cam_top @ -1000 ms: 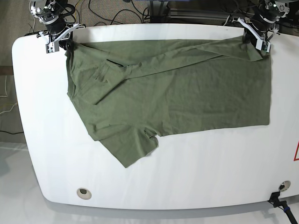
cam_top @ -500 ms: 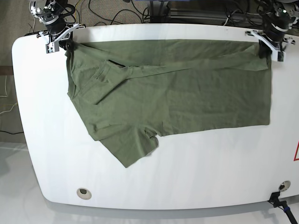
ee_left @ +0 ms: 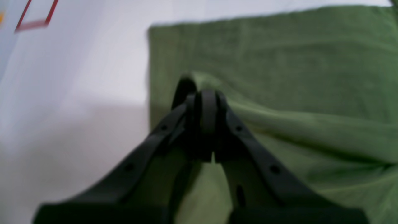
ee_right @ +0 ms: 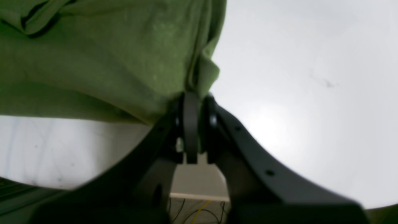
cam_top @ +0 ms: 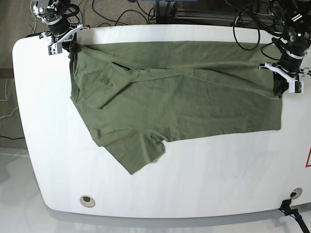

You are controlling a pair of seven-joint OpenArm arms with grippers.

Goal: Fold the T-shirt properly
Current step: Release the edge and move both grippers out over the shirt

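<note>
White tabletop (cam_top: 204, 184) with rounded corners fills most of the scene, and cables trail over the floor behind its far edge. Spread across the far half of it lies the T-shirt (cam_top: 184, 97), olive green and wrinkled, reaching nearly from one side of the table to the other. One sleeve (cam_top: 138, 153) sticks out toward the near edge, and a long diagonal crease runs across the cloth from the collar area toward the far right.

At the far left corner in the base view, the right gripper (cam_top: 65, 42) is clamped on the shirt's corner; from its wrist camera the jaws are pressed together with a bunched edge of fabric (ee_right: 202, 74) pinched between them, the table's rim just beneath.

On the other side, the left gripper (cam_top: 281, 82) sits over the shirt's right-hand edge, past the middle, closer to the near corner. Its jaws are closed tight on a raised ridge of the cloth (ee_left: 199, 82), which runs away from the pinch as a soft fold. A red mark (ee_left: 34, 18) shows on the table beyond it.
</note>
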